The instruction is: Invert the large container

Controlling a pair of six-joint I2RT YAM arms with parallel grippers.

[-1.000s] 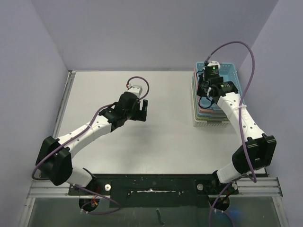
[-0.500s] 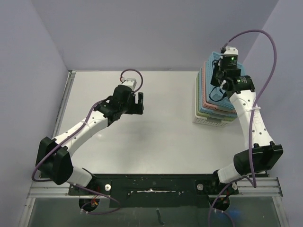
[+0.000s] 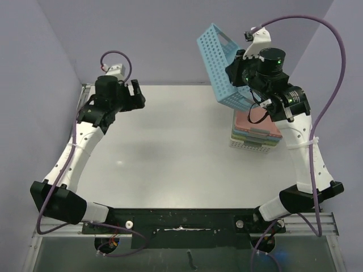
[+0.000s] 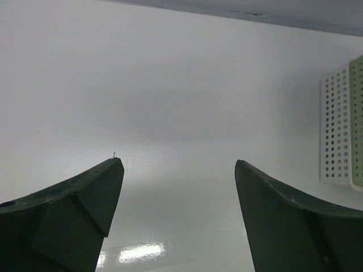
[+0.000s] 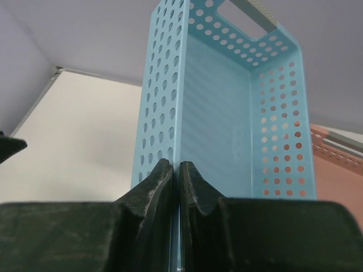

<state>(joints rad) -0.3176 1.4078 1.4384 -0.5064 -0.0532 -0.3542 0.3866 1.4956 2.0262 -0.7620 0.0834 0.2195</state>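
Observation:
The large container is a light blue perforated basket (image 3: 222, 71). It hangs tilted in the air above the back right of the table, clear of the stack. My right gripper (image 3: 243, 72) is shut on its side wall. In the right wrist view the basket (image 5: 221, 113) stands on end and my right gripper (image 5: 177, 167) pinches its long wall between both jaws. My left gripper (image 3: 136, 95) is open and empty, raised over the back left of the table. In the left wrist view the left gripper (image 4: 178, 170) has only bare table between its jaws.
A stack of baskets (image 3: 256, 135) stays at the right edge: pink on top, then green and white. Its white side shows in the left wrist view (image 4: 339, 130). Purple walls close the back and both sides.
My right gripper has lifted the blue basket off the stack and tilted it up and to the left. My left arm has swung back to the far left corner.

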